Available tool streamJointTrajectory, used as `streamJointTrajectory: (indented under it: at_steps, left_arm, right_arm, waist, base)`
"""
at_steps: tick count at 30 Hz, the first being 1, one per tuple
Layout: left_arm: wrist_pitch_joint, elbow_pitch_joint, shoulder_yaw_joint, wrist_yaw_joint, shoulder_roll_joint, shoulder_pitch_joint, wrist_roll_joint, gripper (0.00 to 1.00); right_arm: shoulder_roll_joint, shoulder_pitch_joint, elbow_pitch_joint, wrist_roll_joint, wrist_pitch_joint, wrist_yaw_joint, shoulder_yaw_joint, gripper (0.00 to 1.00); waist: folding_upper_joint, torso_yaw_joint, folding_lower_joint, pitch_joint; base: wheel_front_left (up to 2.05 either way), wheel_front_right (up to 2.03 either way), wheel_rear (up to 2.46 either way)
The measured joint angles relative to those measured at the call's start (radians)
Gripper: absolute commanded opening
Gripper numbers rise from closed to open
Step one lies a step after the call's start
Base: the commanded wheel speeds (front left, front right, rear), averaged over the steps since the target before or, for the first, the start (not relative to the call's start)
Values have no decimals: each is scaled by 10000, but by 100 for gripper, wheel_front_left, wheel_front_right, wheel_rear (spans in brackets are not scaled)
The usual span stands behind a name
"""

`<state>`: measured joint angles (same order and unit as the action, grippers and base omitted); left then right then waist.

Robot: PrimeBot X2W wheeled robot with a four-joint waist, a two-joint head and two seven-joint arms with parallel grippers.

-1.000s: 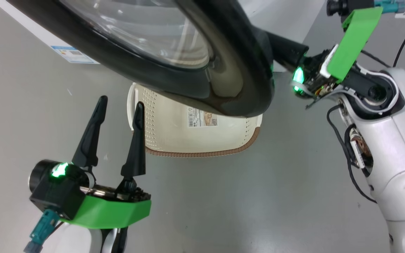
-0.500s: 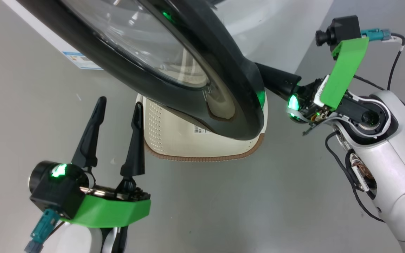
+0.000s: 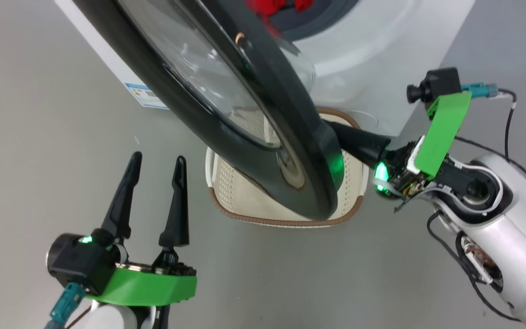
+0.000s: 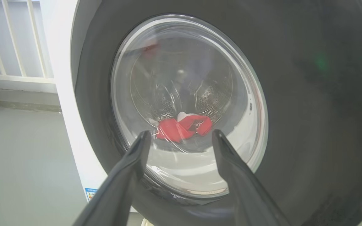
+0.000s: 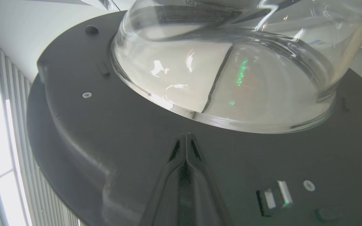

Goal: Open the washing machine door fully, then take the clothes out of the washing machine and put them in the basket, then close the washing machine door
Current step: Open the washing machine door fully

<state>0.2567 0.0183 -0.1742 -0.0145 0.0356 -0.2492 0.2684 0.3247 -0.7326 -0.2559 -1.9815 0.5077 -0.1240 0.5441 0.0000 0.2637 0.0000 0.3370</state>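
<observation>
The washing machine door [image 3: 226, 137], with its black rim and glass bowl, stands partly swung out from the white washing machine [image 3: 372, 55]. My right gripper [image 3: 349, 138] is shut, and its tips [image 5: 185, 136] rest against the door's dark inner face [image 5: 105, 125] just below the glass bowl [image 5: 231, 78]. My left gripper [image 3: 158, 160] hangs open and empty on the door's outer side, apart from it. Red clothes [image 3: 267, 7] lie in the drum and show through the window [image 4: 182, 127], between my left gripper's [image 4: 181, 133] spread fingers. The cream basket [image 3: 286, 222] sits on the floor beneath the door.
Grey floor spreads to the left and in front of the basket. A blue label [image 3: 146, 93] marks the machine's lower corner. The door latch [image 5: 275, 197] sits right of my right fingers. A white railing [image 4: 14, 75] stands left of the machine.
The head camera has shifted, bringing the machine's front and red clothes into view. The door now stands more edge-on, swung further out with my shut right gripper against it. The left gripper stays open.
</observation>
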Motion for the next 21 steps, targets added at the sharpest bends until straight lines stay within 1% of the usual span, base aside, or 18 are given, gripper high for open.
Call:
streamJointTrajectory:
  at_steps: [2, 13, 21]
  left_arm:
    - [0, -119, -19, -31, 2, 117, 63, 100]
    - [-81, -291, -128, -128, 4, 439, 151, 100]
    - [-148, -407, -169, -207, 12, 673, 334, 100]
  right_arm:
    - [230, 147, 201, -382, -357, 0, 476, 0]
    - [1114, 230, 1072, -1689, -1429, 0, 2334, 0]
    - [1499, 230, 1546, -2454, -2109, 0, 3599, 0]
  waist:
    - [0, 147, 0, -227]
    - [0, 679, 0, -904]
    - [0, 1089, 0, -1349]
  base:
    - [0, 0, 0]
    - [0, 0, 0]
    - [0, 0, 0]
